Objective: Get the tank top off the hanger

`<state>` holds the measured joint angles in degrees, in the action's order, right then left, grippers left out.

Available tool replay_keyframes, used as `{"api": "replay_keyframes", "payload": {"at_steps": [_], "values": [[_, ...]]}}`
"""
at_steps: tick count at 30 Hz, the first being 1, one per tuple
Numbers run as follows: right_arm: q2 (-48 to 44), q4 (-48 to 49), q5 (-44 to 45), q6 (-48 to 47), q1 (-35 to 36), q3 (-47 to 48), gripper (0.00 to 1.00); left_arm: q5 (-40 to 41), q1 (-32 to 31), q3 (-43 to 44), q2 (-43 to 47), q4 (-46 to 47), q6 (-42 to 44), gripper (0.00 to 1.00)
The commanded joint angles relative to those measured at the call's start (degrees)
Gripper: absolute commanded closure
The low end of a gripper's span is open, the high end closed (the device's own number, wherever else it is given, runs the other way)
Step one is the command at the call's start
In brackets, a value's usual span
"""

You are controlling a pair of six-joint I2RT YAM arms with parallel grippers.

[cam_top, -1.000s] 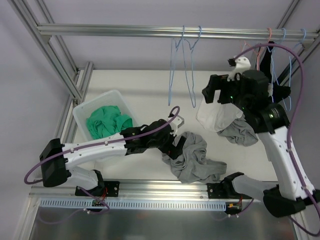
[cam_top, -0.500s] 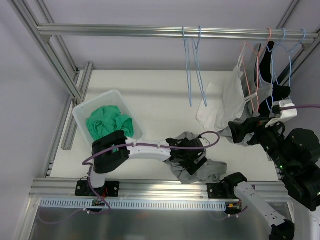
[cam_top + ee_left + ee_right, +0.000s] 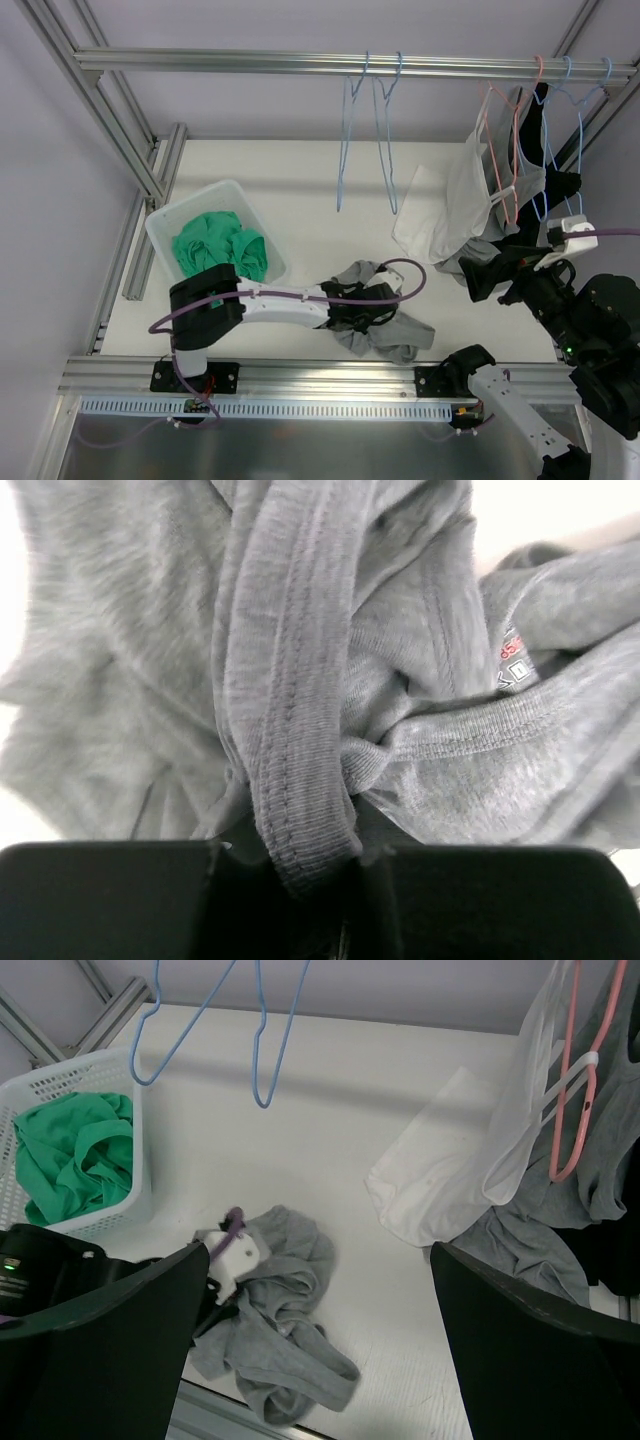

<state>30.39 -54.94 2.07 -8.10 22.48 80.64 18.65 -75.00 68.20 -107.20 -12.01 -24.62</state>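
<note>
A crumpled grey tank top (image 3: 392, 330) lies on the white table near its front edge, off any hanger. My left gripper (image 3: 358, 316) is low over its left part. In the left wrist view a thick hemmed fold of the grey tank top (image 3: 300, 680) runs down into the left gripper (image 3: 305, 875), which is shut on it. My right gripper (image 3: 503, 277) hangs open above the table at the right, holding nothing. From the right wrist view the grey tank top (image 3: 285, 1325) lies below, between the wide-apart fingers (image 3: 100, 1350). Two empty blue hangers (image 3: 368, 130) hang on the rail.
A white basket (image 3: 222, 192) holding green cloth (image 3: 215, 245) stands at the left. At the right of the rail, a pink hanger (image 3: 500, 160) carries a white garment (image 3: 445, 215). More hangers there hold grey and dark clothes (image 3: 545, 180).
The left gripper has closed on the grey tank top, bunching it and drawing it slightly left. The right arm has moved away from the rail over the last second.
</note>
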Motion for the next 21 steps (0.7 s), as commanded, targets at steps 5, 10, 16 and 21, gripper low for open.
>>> {"api": "replay_keyframes", "payload": {"at_steps": [5, 10, 16, 21], "values": [[-0.33, 2.81, 0.39, -0.96, -0.16, -3.03, 0.00, 13.68, 0.12, -3.08, 23.86, -3.54, 1.76, 1.00], [-0.33, 3.52, 0.13, -0.78, -0.16, -3.30, 0.00, 20.35, 0.21, 0.33, 33.00, -7.40, 3.70, 1.00], [-0.16, 4.14, -0.22, -0.78, -0.07, -2.51, 0.01, 28.54, 4.06, 6.84, 37.49, -14.79, 4.76, 1.00], [0.11, 4.40, -0.48, -0.95, -0.16, -2.51, 0.01, 27.83, 10.05, 11.06, 41.97, -16.55, 8.09, 1.00]]}}
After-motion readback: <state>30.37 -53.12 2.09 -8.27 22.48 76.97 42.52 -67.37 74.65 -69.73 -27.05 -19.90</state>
